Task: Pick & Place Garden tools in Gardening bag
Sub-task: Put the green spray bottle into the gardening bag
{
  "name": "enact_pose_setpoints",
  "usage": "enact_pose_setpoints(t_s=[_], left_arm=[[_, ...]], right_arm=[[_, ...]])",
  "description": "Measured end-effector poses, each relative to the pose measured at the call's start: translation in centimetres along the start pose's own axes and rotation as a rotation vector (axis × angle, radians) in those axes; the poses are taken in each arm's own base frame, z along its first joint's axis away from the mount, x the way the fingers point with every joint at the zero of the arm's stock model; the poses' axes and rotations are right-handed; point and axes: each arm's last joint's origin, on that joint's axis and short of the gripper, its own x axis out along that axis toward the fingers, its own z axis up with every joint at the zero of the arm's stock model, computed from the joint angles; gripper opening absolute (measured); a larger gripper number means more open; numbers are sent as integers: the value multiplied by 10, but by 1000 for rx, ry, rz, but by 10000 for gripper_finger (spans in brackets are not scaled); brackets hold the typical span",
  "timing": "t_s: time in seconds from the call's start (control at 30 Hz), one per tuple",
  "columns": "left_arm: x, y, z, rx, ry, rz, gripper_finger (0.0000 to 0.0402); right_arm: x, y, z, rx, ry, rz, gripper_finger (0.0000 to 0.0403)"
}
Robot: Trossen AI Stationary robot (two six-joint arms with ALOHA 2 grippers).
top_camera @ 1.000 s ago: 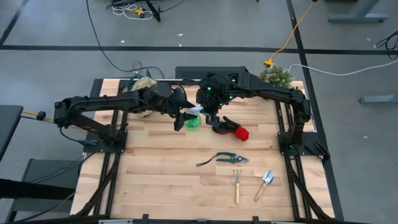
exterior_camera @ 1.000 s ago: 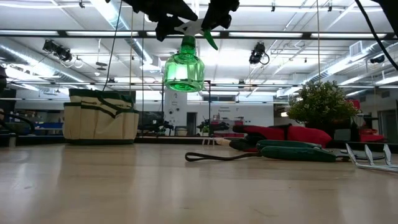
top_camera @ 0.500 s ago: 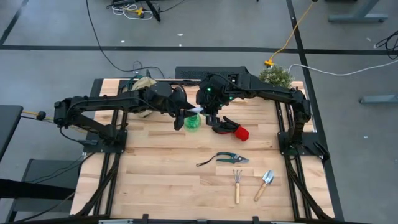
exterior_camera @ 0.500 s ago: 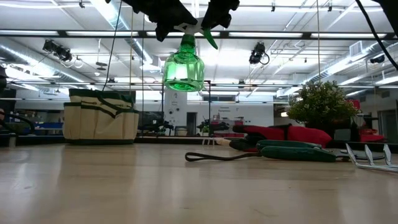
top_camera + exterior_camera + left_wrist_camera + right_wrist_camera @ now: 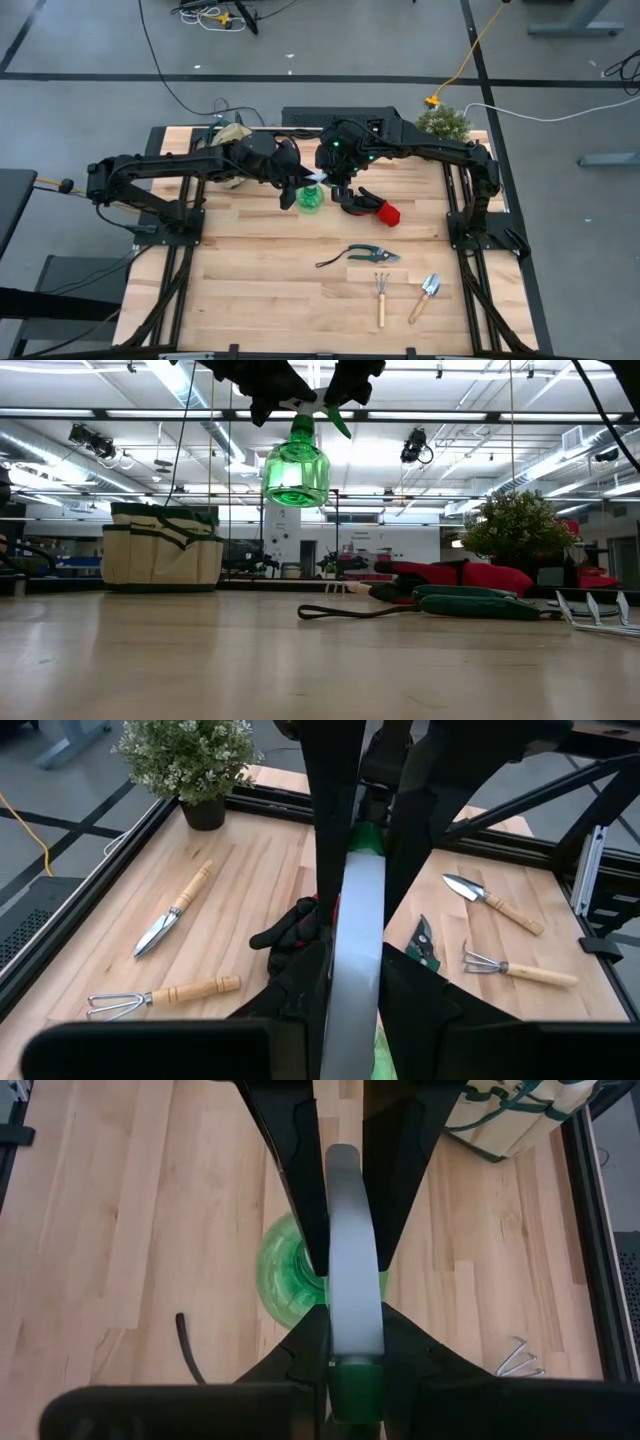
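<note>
The green spray bottle (image 5: 310, 199) hangs high above the table's far middle, its round body (image 5: 295, 470) below its white spray head (image 5: 316, 178). My left gripper (image 5: 300, 186) is closing on the head from the table's left. My right gripper (image 5: 335, 186) is shut on it from the right. The gardening bag (image 5: 228, 140) stands at the far left, its base on the table (image 5: 162, 546). Black-and-red gloves (image 5: 372, 205), pruning shears (image 5: 365, 254), a rake (image 5: 381, 296) and a trowel (image 5: 428, 294) lie on the table. My left gripper is closing on the white end of the spray head (image 5: 352, 970) between its two fingers, coming from the table's left and slanting a little down, along the head. The bottle hangs upright below, clear of the table. My right gripper pinches the head's green end (image 5: 355, 1385) between its two fingers, slanting steeply down from the table's right. The white strip (image 5: 350, 1250) runs on toward the left gripper's fingers (image 5: 290, 1170).
A bushy potted plant (image 5: 443, 122) stands at the far right corner. A second trowel (image 5: 172, 915) and a fork (image 5: 165, 995) lie near it, beneath the right arm. The near half of the table holds only the shears, rake and trowel.
My left gripper's fingers are closing on the spray head, which they stood wide around a second ago. Both arms have kept their places, and the bottle has hung still in the right gripper's hold.
</note>
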Motion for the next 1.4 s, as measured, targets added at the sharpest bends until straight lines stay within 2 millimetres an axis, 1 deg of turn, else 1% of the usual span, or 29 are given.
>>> enact_pose_setpoints(t_s=[0.5,0.6,0.77,1.13,1.23,1.4], left_arm=[[0,0,0,20,0,-1,71],[0,0,0,19,0,-1,71],[0,0,0,4,-1,-1,70],[0,0,-1,5,9,8,69],[0,1,-2,2,19,22,69],[-2,1,-2,2,22,36,69]], right_arm=[[0,0,0,-6,0,-1,55],[0,0,0,-7,0,-1,60],[0,-1,0,-27,-4,-7,92],[-1,0,0,-45,1,-3,187],[-9,1,-1,-46,-8,-3,205],[-31,4,-3,-51,-55,-9,216]])
